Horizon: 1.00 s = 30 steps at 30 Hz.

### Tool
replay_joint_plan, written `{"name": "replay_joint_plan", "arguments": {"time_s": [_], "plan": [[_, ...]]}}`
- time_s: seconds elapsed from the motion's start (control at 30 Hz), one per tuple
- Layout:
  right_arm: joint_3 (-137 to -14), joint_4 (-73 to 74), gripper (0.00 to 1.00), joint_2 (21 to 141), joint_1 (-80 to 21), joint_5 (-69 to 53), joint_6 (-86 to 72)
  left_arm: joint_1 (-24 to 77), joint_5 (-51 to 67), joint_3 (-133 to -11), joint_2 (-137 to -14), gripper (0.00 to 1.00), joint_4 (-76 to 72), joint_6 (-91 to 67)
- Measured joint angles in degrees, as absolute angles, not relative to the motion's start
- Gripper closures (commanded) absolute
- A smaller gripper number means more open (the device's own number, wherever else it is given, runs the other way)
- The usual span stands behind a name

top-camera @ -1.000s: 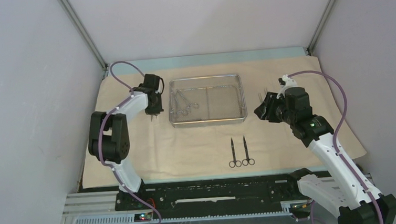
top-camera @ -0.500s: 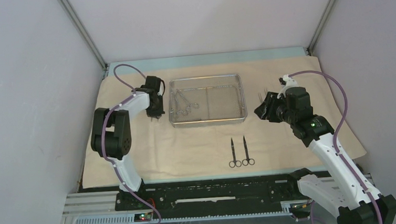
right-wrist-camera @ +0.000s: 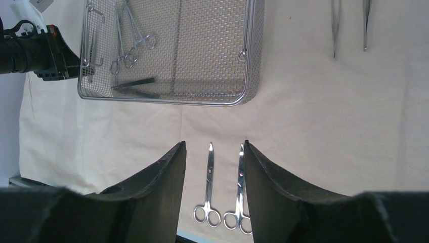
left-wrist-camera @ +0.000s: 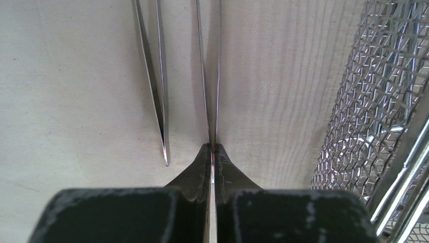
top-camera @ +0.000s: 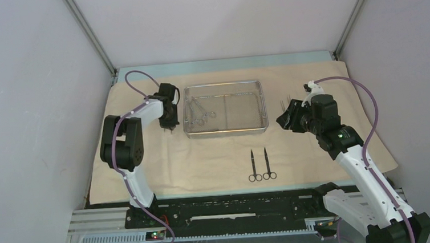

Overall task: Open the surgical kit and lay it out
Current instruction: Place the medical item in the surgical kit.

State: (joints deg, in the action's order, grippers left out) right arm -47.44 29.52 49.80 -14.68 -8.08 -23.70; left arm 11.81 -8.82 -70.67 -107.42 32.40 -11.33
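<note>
Two small shifts since a second ago: the left arm (top-camera: 124, 148) has swung its elbow slightly rightward and its cable loop (top-camera: 135, 77) sits slightly lower. The left gripper (left-wrist-camera: 212, 149) stays just left of the steel mesh tray (top-camera: 226, 133), jaws pressed together on the tips of the tweezers (left-wrist-camera: 205, 91). A second pair (left-wrist-camera: 162, 134) lies alongside. The right gripper (right-wrist-camera: 214, 144) has not moved, jaws spread and empty above two scissors (top-camera: 253, 165). Clamps (top-camera: 198, 111) lie in the tray. The beige cloth wrap (top-camera: 204, 156) lies flat on the table (top-camera: 226, 63), between plain pale walls (top-camera: 29, 111).
</note>
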Motion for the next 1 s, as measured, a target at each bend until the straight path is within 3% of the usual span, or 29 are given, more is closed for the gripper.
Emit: {"name": "replay_joint_plan", "arguments": {"time_s": [0.7, 1.0], "plan": [[-47.4, 29.4, 0.46, 49.7, -14.6, -8.1, -23.7, 11.3, -8.8, -74.6, -108.9, 0.96, 34.0, -10.5], [-47.4, 29.4, 0.46, 49.7, -14.6, -8.1, -23.7, 11.3, -8.8, -74.6, -109.5, 0.85, 34.0, -10.5]]}}
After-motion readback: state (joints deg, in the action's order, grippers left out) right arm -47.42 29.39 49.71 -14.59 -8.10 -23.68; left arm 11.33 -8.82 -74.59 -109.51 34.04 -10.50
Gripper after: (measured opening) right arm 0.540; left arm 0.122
